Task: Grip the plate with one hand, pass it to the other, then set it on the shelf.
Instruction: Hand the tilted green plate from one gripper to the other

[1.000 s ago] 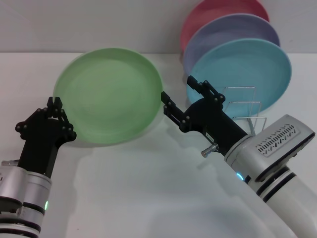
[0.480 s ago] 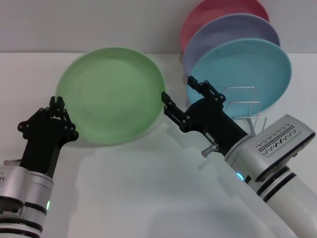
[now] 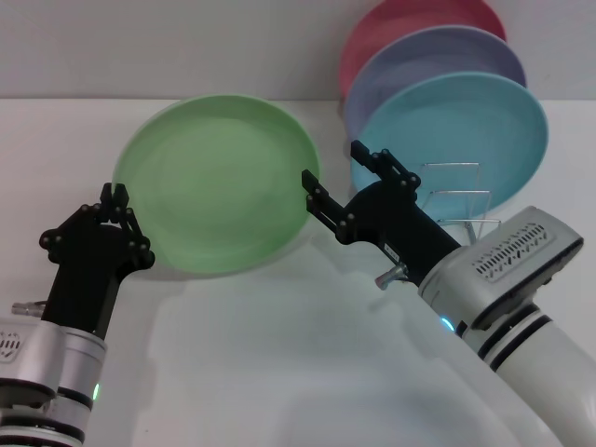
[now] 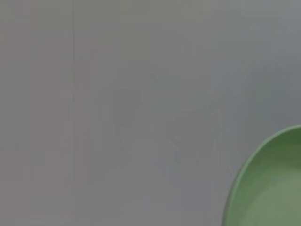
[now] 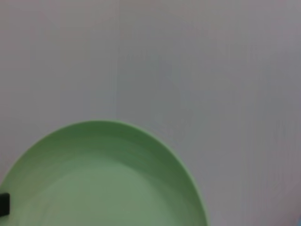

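The left pincer (image 3: 114,197) is gripping the light-green plate (image 3: 219,182) by its left rim, fingers clenched on the edge, and holding it tilted up off the white bench (image 3: 279,354), its face turned toward us. The right pincer (image 3: 340,172) is sitting at the plate's right edge with its fingers spread apart, one finger (image 3: 317,194) right at the rim and the other (image 3: 377,160) farther right; I cannot tell whether either is touching the plate. Behind that arm, at the far right, the wire shelf (image 3: 461,200) is standing on the bench, with a turquoise plate (image 3: 466,130), a lavender plate (image 3: 433,60) and a pink plate (image 3: 410,20) propped upright in a row.
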`<state>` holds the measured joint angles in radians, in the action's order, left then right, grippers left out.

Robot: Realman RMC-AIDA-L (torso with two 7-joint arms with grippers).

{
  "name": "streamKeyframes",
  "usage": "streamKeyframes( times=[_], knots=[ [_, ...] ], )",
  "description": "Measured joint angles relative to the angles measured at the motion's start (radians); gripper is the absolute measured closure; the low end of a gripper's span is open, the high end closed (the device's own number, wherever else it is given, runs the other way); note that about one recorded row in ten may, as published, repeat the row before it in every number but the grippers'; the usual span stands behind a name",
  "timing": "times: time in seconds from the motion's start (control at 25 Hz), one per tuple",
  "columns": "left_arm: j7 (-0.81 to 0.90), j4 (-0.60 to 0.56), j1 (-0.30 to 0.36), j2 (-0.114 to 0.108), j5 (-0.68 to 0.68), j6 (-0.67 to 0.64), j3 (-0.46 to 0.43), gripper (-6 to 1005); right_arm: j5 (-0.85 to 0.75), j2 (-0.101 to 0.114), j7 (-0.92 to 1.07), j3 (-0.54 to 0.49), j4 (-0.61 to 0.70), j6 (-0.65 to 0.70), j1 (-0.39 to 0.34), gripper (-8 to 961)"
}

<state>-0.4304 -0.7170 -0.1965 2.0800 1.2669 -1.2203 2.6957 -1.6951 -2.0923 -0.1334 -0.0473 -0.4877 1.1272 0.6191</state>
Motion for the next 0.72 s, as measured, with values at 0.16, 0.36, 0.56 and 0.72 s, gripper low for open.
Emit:
streamKeyframes(
  times=[0.16, 0.36, 0.56, 0.72],
  knots=[
    [-0.002, -0.001, -0.004, 0.0, 0.0, -0.01, 0.005, 965, -0.001, 0.0, 0.0, -0.008, -0.001, -0.023, 0.011, 226],
    [-0.014, 0.0, -0.004, 0.0, 0.0, -0.026, 0.014, 965, -0.001, 0.0, 0.0, -0.009, -0.007, -0.032, 0.019, 226],
    [-0.053, 0.0, 0.001, 0.0, 0.0, -0.041, 0.022, 965, -0.002, 0.0, 0.015, -0.01, -0.009, -0.041, 0.024, 226],
    [-0.084, -0.007, 0.008, 0.0, 0.001, -0.042, 0.025, 966, -0.001, 0.0, 0.023, -0.01, -0.009, -0.044, 0.025, 226]
  ],
)
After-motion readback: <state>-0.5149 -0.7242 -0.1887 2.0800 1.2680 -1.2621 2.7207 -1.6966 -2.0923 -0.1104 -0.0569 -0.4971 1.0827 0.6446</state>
